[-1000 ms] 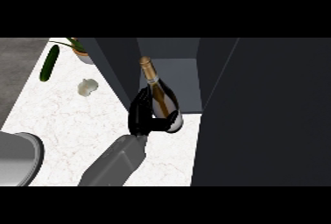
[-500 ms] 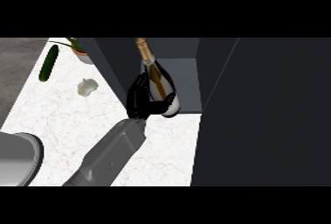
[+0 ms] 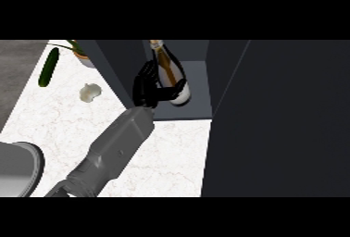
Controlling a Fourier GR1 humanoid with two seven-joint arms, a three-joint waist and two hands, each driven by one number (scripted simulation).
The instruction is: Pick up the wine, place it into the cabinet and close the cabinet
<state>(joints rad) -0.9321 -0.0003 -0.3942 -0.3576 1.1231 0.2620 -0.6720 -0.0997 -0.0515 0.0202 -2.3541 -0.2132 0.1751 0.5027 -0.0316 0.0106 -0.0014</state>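
The wine bottle [image 3: 169, 74], dark with a gold neck and label, stands tilted inside the open cabinet [image 3: 196, 81], its base low over the grey-blue shelf. My left hand [image 3: 146, 85] is on the bottle's left side. Its fingers curl round the body and the thumb crosses under near the base. The grey forearm [image 3: 116, 143] runs in from the lower left. The cabinet's dark door [image 3: 280, 120] stands open and fills the right of the view. My right hand does not show.
On the white marble counter [image 3: 164, 152] lie a green cucumber [image 3: 48, 67] at far left and a small white garlic bulb [image 3: 89, 91]. A potted plant [image 3: 82, 56] stands at the back. A grey plate [image 3: 15, 169] sits at the lower left edge.
My left hand has carried the bottle away from me, from in front of the cabinet's opening to inside it.
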